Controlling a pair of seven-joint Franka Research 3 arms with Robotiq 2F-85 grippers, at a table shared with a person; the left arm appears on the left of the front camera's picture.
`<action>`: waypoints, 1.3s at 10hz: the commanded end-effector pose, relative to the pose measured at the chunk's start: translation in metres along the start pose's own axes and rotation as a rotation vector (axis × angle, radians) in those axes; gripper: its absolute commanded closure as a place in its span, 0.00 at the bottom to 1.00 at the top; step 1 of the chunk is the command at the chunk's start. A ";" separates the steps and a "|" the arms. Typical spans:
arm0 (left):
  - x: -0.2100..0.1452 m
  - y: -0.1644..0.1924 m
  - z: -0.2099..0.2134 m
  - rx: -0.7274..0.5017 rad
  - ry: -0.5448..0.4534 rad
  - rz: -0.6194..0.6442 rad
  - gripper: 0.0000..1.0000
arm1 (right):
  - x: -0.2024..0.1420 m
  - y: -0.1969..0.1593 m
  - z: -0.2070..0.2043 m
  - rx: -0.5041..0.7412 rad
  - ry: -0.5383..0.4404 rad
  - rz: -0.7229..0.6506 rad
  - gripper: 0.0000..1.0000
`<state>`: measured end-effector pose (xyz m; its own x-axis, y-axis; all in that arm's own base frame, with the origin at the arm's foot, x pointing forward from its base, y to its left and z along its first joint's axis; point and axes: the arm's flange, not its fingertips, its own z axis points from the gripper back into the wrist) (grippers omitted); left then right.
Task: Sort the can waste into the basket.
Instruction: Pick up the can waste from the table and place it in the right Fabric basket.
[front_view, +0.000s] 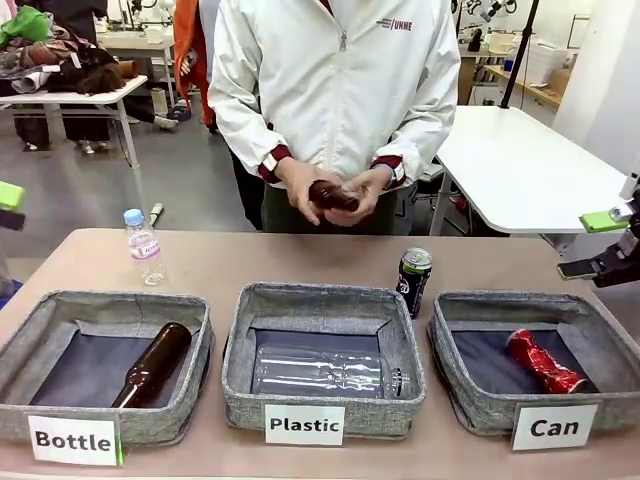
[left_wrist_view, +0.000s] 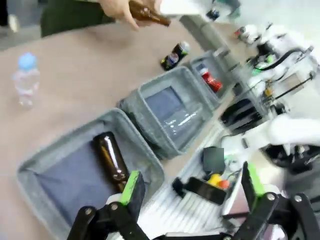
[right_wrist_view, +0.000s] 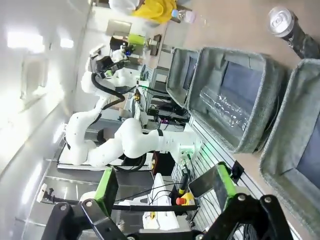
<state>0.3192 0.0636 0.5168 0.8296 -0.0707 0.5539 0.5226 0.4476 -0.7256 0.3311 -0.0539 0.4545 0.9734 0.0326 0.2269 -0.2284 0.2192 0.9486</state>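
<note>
A crushed red can (front_view: 545, 362) lies inside the grey basket labelled "Can" (front_view: 470, 405) at the right. The black can (front_view: 413, 281) stands upright on the table just behind that basket's left corner. My right gripper (front_view: 580, 246) hovers open at the right edge, above the basket's far right corner, with nothing in it. My left gripper (front_view: 8, 207) sits open at the far left edge. The left wrist view shows my open left gripper (left_wrist_view: 192, 187), the red can (left_wrist_view: 210, 80) and the black can (left_wrist_view: 175, 55). Beyond my open right gripper (right_wrist_view: 165, 185), the black can (right_wrist_view: 290, 27) appears.
The "Bottle" basket (front_view: 60, 310) holds a brown bottle (front_view: 152, 364). The "Plastic" basket (front_view: 300, 300) holds a clear bottle (front_view: 325, 372). A small water bottle (front_view: 143, 245) stands at the back left. A person across the table holds a brown bottle (front_view: 333, 196) in both hands.
</note>
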 end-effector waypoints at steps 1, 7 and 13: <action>0.016 0.024 -0.007 -0.132 -0.001 0.147 0.00 | -0.002 0.002 -0.006 0.013 -0.047 -0.044 0.00; 0.001 0.037 -0.004 -0.143 -0.005 0.150 0.00 | -0.001 -0.002 -0.001 0.001 -0.005 -0.014 0.00; -0.051 0.035 0.149 0.220 -0.321 0.267 0.00 | -0.001 -0.002 -0.001 0.001 -0.005 -0.014 0.00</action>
<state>0.2654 0.2259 0.5324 0.8007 0.3168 0.5084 0.2473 0.5982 -0.7622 0.3308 -0.0548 0.4496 0.9774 0.0100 0.2111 -0.2082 0.2185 0.9534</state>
